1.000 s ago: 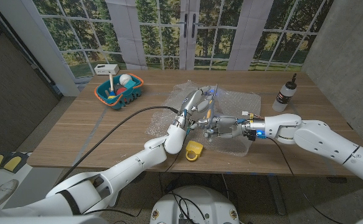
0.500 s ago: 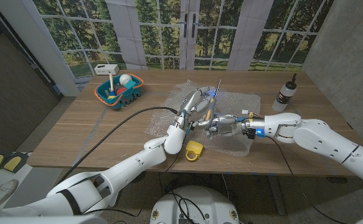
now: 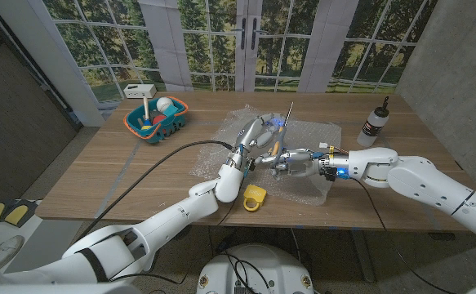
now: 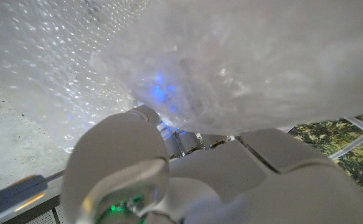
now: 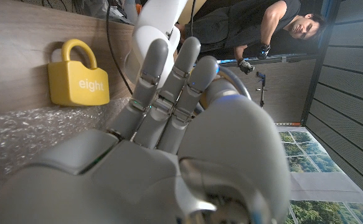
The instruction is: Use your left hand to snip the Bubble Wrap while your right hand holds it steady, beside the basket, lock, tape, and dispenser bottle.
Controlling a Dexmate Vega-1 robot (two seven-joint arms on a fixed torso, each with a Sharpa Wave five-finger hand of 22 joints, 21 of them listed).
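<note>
A: Where is the Bubble Wrap (image 3: 282, 147)?

B: It lies spread on the desk (image 3: 99, 175), in the middle, under both hands. The basket (image 3: 156, 119) stands well apart at the far left, the dispenser bottle (image 3: 374, 123) at the far right.

A: What does the left hand (image 3: 256, 135) hold?

B: It holds scissors (image 3: 280, 131) over the wrap; a thin blade points up and away. How the fingers close on the handles is hard to see. In the left wrist view the wrap (image 4: 243, 56) is a blurred white mass with a blue glow just before the hand (image 4: 187, 174).

A: And the right hand (image 3: 291, 162)?

B: Its fingers (image 5: 169, 81) reach out straight and close together, above the wrap (image 5: 25, 134). They do not pinch it.

A: The lock (image 3: 255, 197)?

B: Yellow, near the desk's front edge, just beside the wrap. The right wrist view shows "eight" on it (image 5: 76, 78), and a person (image 5: 274, 31) behind.
</note>
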